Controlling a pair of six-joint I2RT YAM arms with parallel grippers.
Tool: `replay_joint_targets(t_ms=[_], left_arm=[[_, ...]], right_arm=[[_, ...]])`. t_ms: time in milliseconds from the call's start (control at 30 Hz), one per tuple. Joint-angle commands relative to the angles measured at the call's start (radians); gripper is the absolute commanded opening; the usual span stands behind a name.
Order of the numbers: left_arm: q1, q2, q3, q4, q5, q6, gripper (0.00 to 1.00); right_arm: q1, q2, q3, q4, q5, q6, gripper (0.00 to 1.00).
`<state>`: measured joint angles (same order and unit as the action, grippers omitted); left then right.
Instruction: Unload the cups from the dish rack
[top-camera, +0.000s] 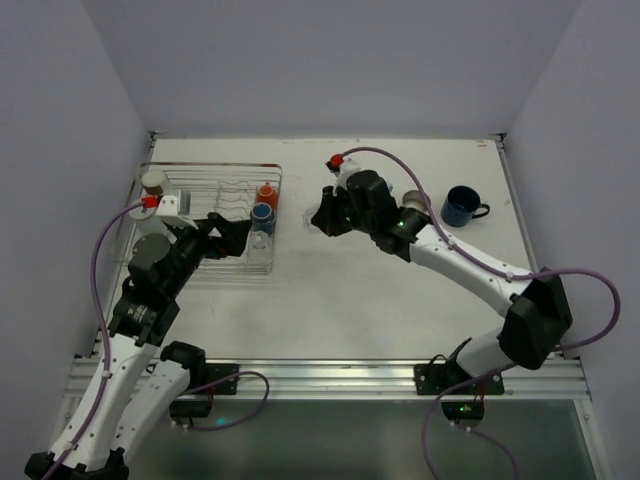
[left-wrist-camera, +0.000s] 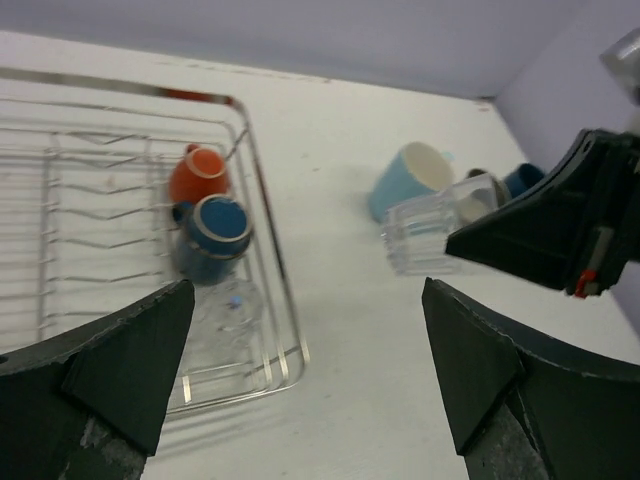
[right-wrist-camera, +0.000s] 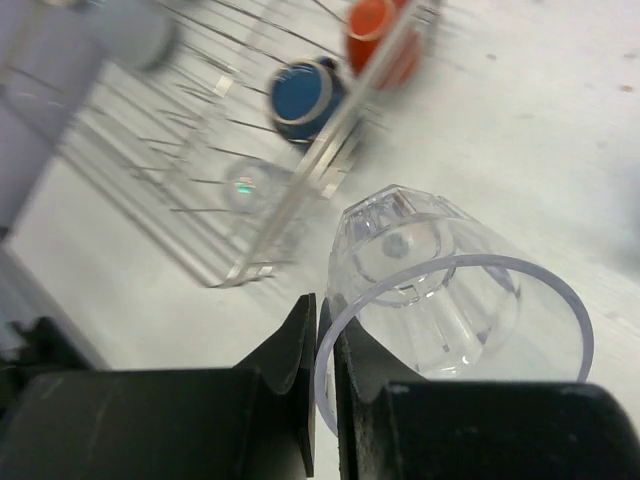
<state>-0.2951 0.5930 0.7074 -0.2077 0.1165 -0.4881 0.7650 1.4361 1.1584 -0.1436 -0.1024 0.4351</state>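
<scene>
Above the counter (top-camera: 330, 300), just right of the dish rack (top-camera: 215, 167), my right fingers (right-wrist-camera: 295, 350) are clenched on a clear glass (right-wrist-camera: 430, 290). 1 finger sits inside its rim and 1 outside, so the wall is pinched between them. The glass is tipped onto its side in my grip, its mouth toward my wrist and its thick base toward the rack. It does not touch the counter.

My left fingers (left-wrist-camera: 130, 360) are released and spread wide, grasping nothing. They hover over the near right part of the rack.

3 cups line the rack's right side. An orange cup (left-wrist-camera: 197, 172) is farthest from me, with a dark blue cup (left-wrist-camera: 215, 230) touching it on the near side. A second clear glass (left-wrist-camera: 228, 305) is nearest, by the near right corner. A pale cup (top-camera: 152, 181) stands at the rack's far left corner.

Out on the counter, a light blue cup (left-wrist-camera: 410, 178) stands upright just beyond the glass I hold. A navy mug (top-camera: 462, 205) stands upright well to the right, its handle pointing right. Between them a greyish cup (top-camera: 410, 197) is mostly hidden by my right arm, so I cannot tell how it sits.
</scene>
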Motion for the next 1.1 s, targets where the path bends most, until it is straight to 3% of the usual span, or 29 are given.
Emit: replay_joint_targets(t_ms=[0,300,567,733,800,1067], left_arm=[[-0.003,-0.019,0.006,-0.211,-0.234,0.166,1.00],[-0.001,-0.029,-0.045,-0.182,-0.308,0.198,1.00],[0.002,-0.007,-0.039,-0.188,-0.365,0.189,1.00],[0.010,0.039,-0.011,-0.200,-0.385,0.163,1.00],[0.019,0.070,0.004,-0.203,-0.390,0.155,1.00],[0.068,0.223,0.081,-0.148,-0.478,0.088,1.00]], right_arm=[[-0.006,0.159,0.168,-0.349,0.217,-0.199,0.00],[-0.004,0.449,0.431,-0.450,0.310,-0.306,0.00],[0.000,0.592,0.494,-0.496,0.288,-0.303,0.03],[0.003,0.575,0.489,-0.496,0.294,-0.291,0.41],[0.002,0.540,0.478,-0.481,0.294,-0.288,0.46],[0.005,0.298,0.396,-0.386,0.158,-0.246,0.86]])
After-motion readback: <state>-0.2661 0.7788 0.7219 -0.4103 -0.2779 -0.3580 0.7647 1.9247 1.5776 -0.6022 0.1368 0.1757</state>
